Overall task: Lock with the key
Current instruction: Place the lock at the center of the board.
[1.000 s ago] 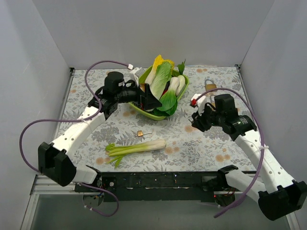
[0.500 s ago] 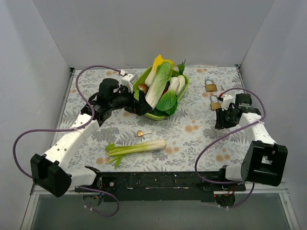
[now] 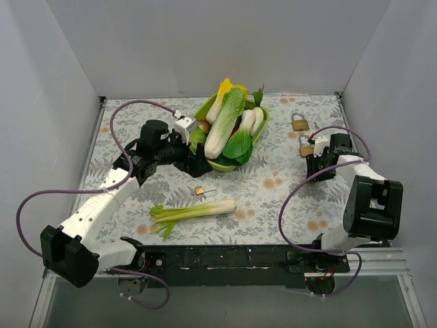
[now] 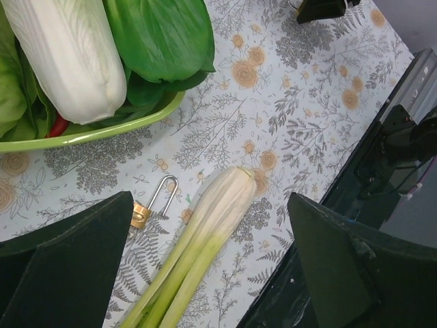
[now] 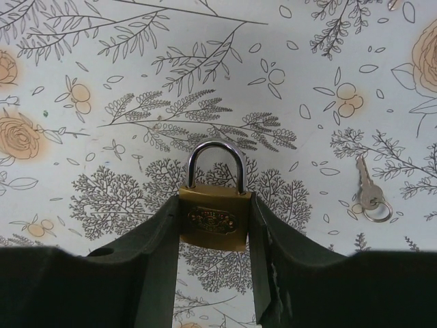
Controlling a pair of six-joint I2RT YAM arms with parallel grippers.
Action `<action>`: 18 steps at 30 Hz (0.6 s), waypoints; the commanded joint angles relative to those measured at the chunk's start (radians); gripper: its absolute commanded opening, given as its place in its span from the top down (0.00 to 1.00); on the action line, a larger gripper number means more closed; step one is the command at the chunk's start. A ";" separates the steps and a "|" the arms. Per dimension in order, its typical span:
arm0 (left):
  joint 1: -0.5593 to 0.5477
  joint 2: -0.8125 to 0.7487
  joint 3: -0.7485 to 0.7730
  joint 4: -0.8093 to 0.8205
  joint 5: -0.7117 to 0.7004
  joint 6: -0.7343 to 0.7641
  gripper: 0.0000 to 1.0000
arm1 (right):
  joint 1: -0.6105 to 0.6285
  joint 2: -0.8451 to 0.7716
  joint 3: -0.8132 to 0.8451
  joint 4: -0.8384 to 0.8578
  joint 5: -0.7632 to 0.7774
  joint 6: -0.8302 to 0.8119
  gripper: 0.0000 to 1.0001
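My right gripper [image 5: 214,205] is shut on a brass padlock [image 5: 213,220] with a closed steel shackle, its body clamped between both fingers low over the cloth; it is hidden in the top view [image 3: 306,147]. A small silver key [image 5: 369,198] lies on the cloth to the right of it. A small brass padlock [image 4: 141,214] with an open shackle lies under my left gripper [image 4: 210,229], which is open and empty above it. Two more padlocks lie at the right, behind my right gripper.
A green tray [image 3: 217,164] heaped with leafy vegetables stands at the back centre, close to my left gripper [image 3: 194,156]. A leek [image 3: 194,210] lies near the front edge. White walls stand on three sides.
My right arm has swung to the right edge and folded back, with the gripper now at the brass padlock there. My left gripper has drawn back a little to the left of the tray.
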 commanded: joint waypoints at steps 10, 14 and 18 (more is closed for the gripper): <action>0.003 -0.076 -0.079 -0.093 0.100 0.213 0.02 | -0.029 0.079 0.024 0.142 0.020 -0.025 0.91; 0.003 -0.083 -0.114 -0.118 0.114 0.300 0.02 | -0.035 0.096 0.024 0.142 0.008 -0.031 0.85; 0.003 -0.097 -0.184 -0.141 0.112 0.388 0.03 | -0.034 0.099 0.022 0.147 0.000 -0.031 0.66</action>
